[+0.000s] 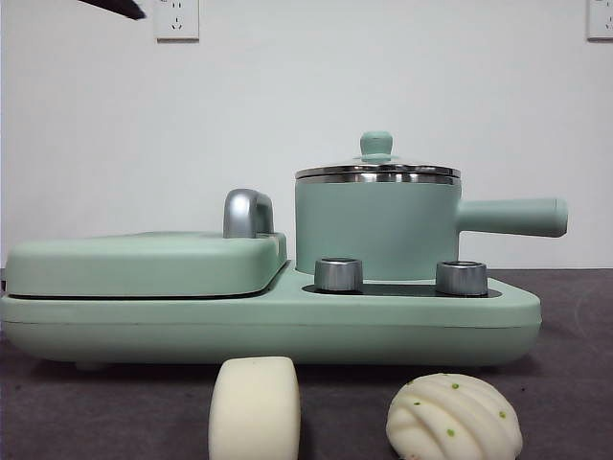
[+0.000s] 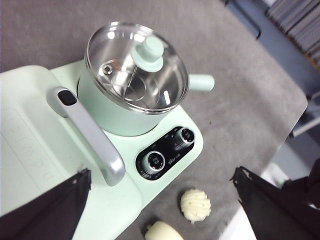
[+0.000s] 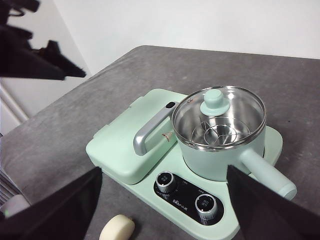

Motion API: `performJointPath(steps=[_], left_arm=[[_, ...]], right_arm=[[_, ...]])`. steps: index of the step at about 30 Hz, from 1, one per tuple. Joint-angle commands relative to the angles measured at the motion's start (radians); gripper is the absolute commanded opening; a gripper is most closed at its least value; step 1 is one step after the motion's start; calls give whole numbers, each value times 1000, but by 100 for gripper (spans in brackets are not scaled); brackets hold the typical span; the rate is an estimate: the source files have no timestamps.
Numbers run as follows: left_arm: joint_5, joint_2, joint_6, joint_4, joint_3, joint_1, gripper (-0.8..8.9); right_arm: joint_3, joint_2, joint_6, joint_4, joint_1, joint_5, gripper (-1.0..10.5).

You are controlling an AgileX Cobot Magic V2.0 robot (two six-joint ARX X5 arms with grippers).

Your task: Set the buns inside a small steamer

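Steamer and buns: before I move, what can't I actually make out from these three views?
- Smooth bun: front view's bottom edge cuts its base; in the right wrist view the bottom edge cuts it off too.
- Ridged bun: out of the right wrist view; cut off at the bottom in the front view.
- Steamer interior: only a steel rack shows through the lid; reflections blur the rest.
- Dial markings: too small.

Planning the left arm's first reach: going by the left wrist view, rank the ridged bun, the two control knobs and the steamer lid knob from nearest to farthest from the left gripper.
1. Steamer lid knob, atop the glass lid.
2. Control knobs, on the black panel.
3. Ridged bun, on the table by the appliance's front, farthest.
The left gripper hangs open above.
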Motion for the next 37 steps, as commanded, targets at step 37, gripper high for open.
performJointPath(steps=[37], left_arm=[[-420, 1051, 175, -378, 1126, -340, 432]], right_arm=[[16, 5, 7, 7, 0, -2, 398]])
